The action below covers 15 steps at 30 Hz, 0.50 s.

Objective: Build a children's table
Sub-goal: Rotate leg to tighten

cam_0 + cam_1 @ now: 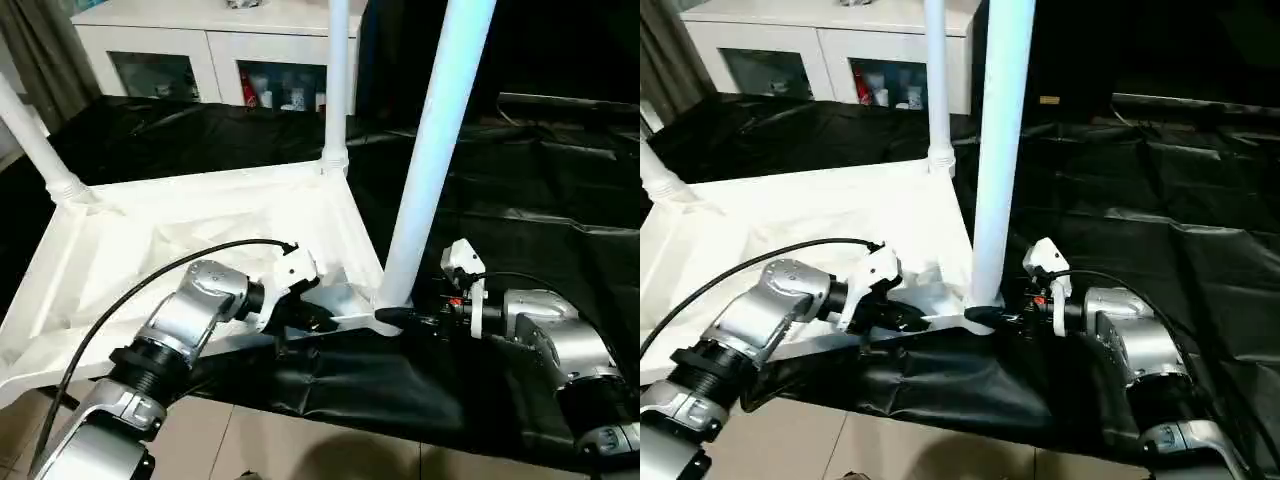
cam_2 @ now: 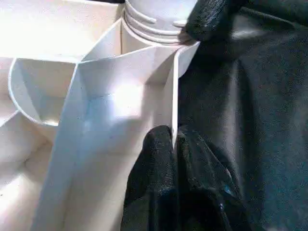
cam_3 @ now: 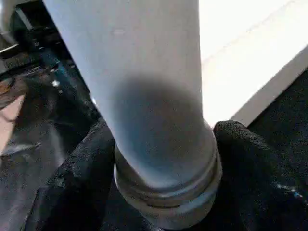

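We grip the near leg (image 1: 432, 150) at its base with our right pincer (image 3: 166, 192), one black finger on either side, right where it enters the corner socket. Our left pincer (image 2: 171, 144) is clamped on the thin rim of the upturned children's table (image 1: 150, 250), just beside that socket. Two more legs (image 1: 337, 80) stand at far corners.

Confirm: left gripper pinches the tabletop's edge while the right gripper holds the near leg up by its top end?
Not quite. The right gripper grips the near leg at its base, by the corner socket, as the right wrist view shows. The left gripper does pinch the tabletop edge.
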### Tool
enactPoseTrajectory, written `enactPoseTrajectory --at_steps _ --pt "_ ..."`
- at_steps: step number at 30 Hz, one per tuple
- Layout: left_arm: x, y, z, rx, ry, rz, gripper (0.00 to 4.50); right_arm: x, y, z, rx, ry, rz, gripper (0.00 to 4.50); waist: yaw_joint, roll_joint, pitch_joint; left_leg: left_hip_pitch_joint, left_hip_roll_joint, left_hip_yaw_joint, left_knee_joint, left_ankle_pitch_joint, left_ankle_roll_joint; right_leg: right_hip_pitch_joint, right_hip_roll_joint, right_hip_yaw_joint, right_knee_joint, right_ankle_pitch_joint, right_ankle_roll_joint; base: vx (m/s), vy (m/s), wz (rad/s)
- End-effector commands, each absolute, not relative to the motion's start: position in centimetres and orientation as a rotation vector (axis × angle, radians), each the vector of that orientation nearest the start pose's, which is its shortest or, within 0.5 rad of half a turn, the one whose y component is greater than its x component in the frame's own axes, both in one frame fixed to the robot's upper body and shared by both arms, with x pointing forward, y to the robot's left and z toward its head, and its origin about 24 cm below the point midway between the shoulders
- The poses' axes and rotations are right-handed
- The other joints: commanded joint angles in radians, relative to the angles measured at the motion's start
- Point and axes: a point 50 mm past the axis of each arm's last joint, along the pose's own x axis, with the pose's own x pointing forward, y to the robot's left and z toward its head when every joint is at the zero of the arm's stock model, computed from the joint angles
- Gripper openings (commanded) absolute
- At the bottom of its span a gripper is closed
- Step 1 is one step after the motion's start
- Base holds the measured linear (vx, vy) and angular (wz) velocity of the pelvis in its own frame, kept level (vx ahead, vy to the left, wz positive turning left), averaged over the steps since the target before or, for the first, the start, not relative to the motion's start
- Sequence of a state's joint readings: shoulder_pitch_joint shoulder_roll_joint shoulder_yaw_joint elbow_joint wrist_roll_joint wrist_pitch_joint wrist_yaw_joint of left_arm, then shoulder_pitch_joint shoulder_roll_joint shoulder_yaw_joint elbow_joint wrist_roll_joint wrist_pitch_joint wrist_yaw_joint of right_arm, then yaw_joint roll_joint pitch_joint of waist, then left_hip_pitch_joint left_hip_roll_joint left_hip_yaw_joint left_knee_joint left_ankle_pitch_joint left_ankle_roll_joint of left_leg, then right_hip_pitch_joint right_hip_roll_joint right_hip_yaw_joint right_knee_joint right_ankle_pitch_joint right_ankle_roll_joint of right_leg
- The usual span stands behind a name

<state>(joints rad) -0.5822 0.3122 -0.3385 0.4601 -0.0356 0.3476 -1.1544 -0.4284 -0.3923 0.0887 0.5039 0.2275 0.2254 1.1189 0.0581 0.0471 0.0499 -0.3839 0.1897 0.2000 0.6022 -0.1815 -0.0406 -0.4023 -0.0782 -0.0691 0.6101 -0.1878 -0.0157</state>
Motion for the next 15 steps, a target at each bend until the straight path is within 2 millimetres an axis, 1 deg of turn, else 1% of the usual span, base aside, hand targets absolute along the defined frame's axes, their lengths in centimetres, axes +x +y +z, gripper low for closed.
enactPoseTrajectory --at_steps 1,2,3,4,5,6,7,8,9,10,11,12,13,14,15 --pt "31.6 9.1 6.4 0.286 0.462 -1.324 0.0 29.7 -16.1 2.4 0.039 0.442 1.055 2.96 -0.001 -0.015 -0.062 0.019 0.042 -0.023 -0.07 -0.208 0.055 0.045 -0.069 0.045 -0.087 -0.269 -0.217 0.0 0.0 0.0" --pt "31.7 9.1 6.4 0.289 0.461 -1.311 0.0 29.8 -16.1 2.3 0.034 0.442 1.034 2.96 -0.001 -0.015 -0.061 0.018 0.042 -0.025 -0.072 -0.214 0.051 0.046 -0.07 0.044 -0.089 -0.288 -0.209 0.0 0.0 0.0" --pt "32.2 8.8 6.4 0.287 0.451 -1.263 0.0 30.3 -16.0 1.8 0.021 0.438 0.942 2.96 -0.003 -0.016 -0.06 0.016 0.042 -0.026 -0.073 -0.22 0.048 0.046 -0.071 0.044 -0.089 -0.297 -0.204 0.0 0.0 0.0" --pt "32.8 8.5 6.5 0.288 0.438 -1.205 0.0 30.8 -15.9 1.3 0.016 0.436 0.842 2.89 -0.009 -0.012 -0.058 0.02 0.041 -0.024 -0.073 -0.234 0.037 0.037 -0.07 0.045 -0.095 -0.323 -0.2 0.0 0.0 0.0" --pt "33.2 8.3 6.5 0.283 0.429 -1.169 0.0 31.1 -15.7 1.1 0.018 0.434 0.781 2.79 -0.011 -0.015 -0.059 0.022 0.039 -0.028 -0.076 -0.25 0.022 0.042 -0.071 0.042 -0.097 -0.355 -0.191 0.0 0.0 0.0" --pt "33.8 7.9 6.7 0.276 0.412 -1.105 0.0 31.5 -15.4 0.7 0.028 0.434 0.683 2.79 -0.015 -0.014 -0.058 0.02 0.038 -0.028 -0.076 -0.255 0.018 0.041 -0.07 0.041 -0.096 -0.364 -0.187 0.0 0.0 0.0" --pt "34.3 7.5 6.8 0.261 0.4 -1.047 0.0 31.8 -14.9 0.4 0.048 0.437 0.611 2.71 -0.02 -0.01 -0.057 0.027 0.039 -0.028 -0.077 -0.273 0.005 0.034 -0.069 0.043 -0.101 -0.375 -0.183 0.0 0.0 0.0" --pt "34.6 7.2 6.9 0.253 0.393 -1.022 0.0 31.9 -14.3 0.3 0.06 0.434 0.58 2.71 -0.024 -0.013 -0.058 0.026 0.037 -0.03 -0.077 -0.28 0.001 0.037 -0.07 0.042 -0.101 -0.377 -0.181 0.0 0.0 0.0" --pt "34.8 6.9 6.9 0.251 0.387 -1.001 0.0 32.0 -13.6 0.2 0.064 0.429 0.56 2.7 -0.024 -0.014 -0.06 0.023 0.036 -0.031 -0.078 -0.276 0.003 0.04 -0.069 0.041 -0.1 -0.371 -0.179 0.0 0.0 0.0" --pt "35.0 6.6 7.0 0.248 0.38 -0.979 0.0 32.1 -13.0 0.2 0.066 0.428 0.546 2.69 -0.025 -0.014 -0.06 0.022 0.036 -0.029 -0.077 -0.268 0.011 0.039 -0.07 0.044 -0.102 -0.357 -0.176 0.0 0.0 0.0" --pt "35.2 6.4 7.1 0.242 0.376 -0.966 0.0 32.1 -12.2 0.2 0.066 0.427 0.556 2.69 -0.025 -0.013 -0.061 0.02 0.036 -0.029 -0.076 -0.263 0.019 0.041 -0.07 0.044 -0.1 -0.341 -0.179 0.0 0.0 0.0" --pt "35.3 6.2 7.1 0.237 0.373 -0.957 0.0 32.0 -11.6 0.2 0.066 0.427 0.564 2.69 -0.024 -0.015 -0.061 0.019 0.035 -0.028 -0.075 -0.256 0.023 0.041 -0.069 0.044 -0.1 -0.332 -0.179 0.0 0.0 0.0" --pt "35.3 6.0 7.2 0.238 0.369 -0.963 0.0 32.0 -10.9 0.3 0.05 0.416 0.586 2.69 -0.022 -0.015 -0.062 0.019 0.035 -0.028 -0.075 -0.247 0.031 0.041 -0.07 0.045 -0.099 -0.318 -0.182 0.0 0.0 0.0" --pt "35.2 5.8 7.2 0.236 0.366 -0.973 0.0 32.1 -10.5 0.4 0.053 0.404 0.6 2.69 -0.022 -0.017 -0.063 0.017 0.036 -0.028 -0.076 -0.239 0.037 0.044 -0.07 0.044 -0.096 -0.303 -0.186 0.0 0.0 0.0" --pt "35.1 5.5 7.2 0.233 0.361 -0.994 0.0 32.1 -9.8 0.7 0.058 0.382 0.625 2.69 -0.021 -0.016 -0.063 0.016 0.036 -0.027 -0.075 -0.236 0.04 0.044 -0.071 0.044 -0.096 -0.298 -0.189 0.0 0.0 0.0"
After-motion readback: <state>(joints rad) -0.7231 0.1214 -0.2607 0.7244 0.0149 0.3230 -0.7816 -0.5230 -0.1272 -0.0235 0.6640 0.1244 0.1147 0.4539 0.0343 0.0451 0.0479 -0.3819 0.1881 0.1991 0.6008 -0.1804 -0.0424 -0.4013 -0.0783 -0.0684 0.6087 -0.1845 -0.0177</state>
